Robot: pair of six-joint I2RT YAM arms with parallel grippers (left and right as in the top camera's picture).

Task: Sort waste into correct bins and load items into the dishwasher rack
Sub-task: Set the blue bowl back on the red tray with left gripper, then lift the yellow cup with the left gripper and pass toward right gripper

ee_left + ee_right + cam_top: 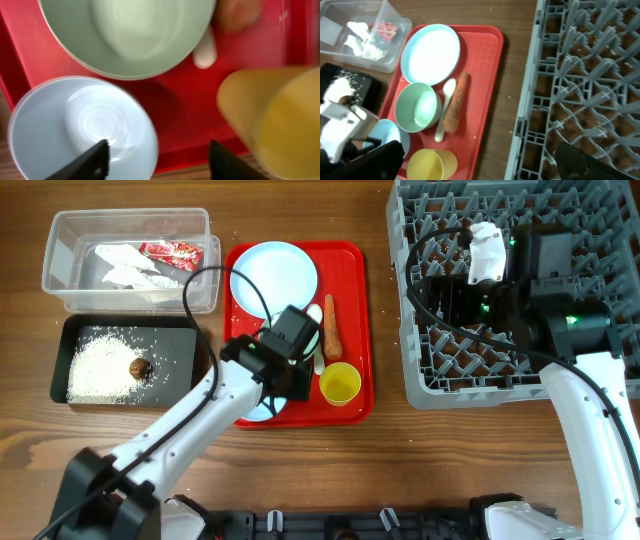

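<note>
TABLE, MID-SORT: My left gripper [157,146] hangs open low over the red tray [175,115]. One finger [92,160] is over the pale blue bowl [80,125] and the other is just beside the yellow cup [270,120]. The green bowl [127,35], spoon [205,50] and carrot [455,102] lie on the tray beyond, with the plate [273,275] at its far end. My right gripper [477,150], fingers spread wide and holding nothing, hovers above the tray-side edge of the grey rack [450,370]. The red wrapper [172,252] and crumpled paper [125,268] sit in the clear tub [60,250]. Rice [100,368] and a brown lump [141,367] lie in the black tub [190,345].
</note>
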